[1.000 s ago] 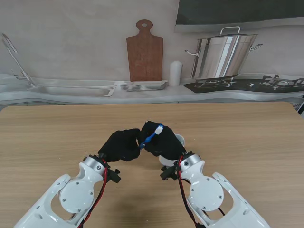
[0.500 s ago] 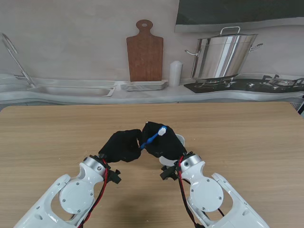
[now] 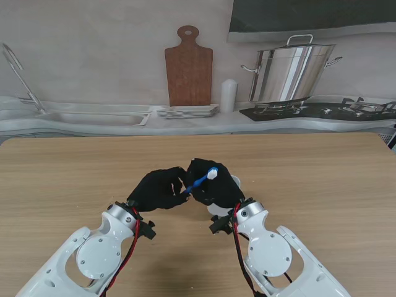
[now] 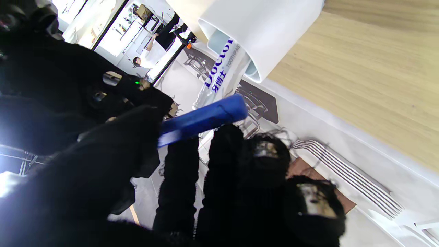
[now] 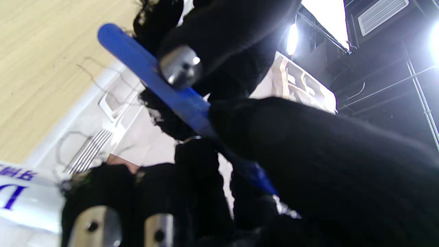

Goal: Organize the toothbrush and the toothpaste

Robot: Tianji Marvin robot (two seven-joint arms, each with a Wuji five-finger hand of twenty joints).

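Bare desk (image 3: 68,167) is lying open on both sides; the white cup (image 3: 233,181) is crowding the right hand (image 3: 213,185).

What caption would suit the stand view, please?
Both hands, left hand and right hand, meet on a blue toothbrush above the wooden table.

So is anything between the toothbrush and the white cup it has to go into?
Partly. The toothpaste tube already stands in the white cup, taking part of the opening. The toothbrush is held above the table between both hands, and the right hand covers most of the cup from the stand view.
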